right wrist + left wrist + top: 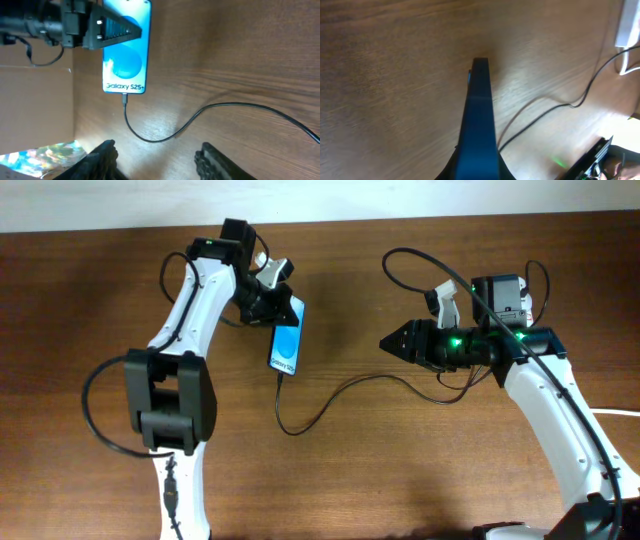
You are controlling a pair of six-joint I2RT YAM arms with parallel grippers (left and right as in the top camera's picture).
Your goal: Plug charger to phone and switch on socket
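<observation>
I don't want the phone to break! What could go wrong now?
1. The left gripper pinches the phone only at one end, so the phone might slip or twist.
2. The charger is plugged in and lies in a loose loop on the table. The open right gripper is close to it and could snag it, tugging the plug out.

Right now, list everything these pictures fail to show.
- White power strip: left wrist, cut by the frame edge; switches unseen.
- Thin black cable, far end: right wrist, runs off the frame; overhead, under the right arm.
- Connector tip in the blue-screened smartphone: right wrist, seating too small.
</observation>
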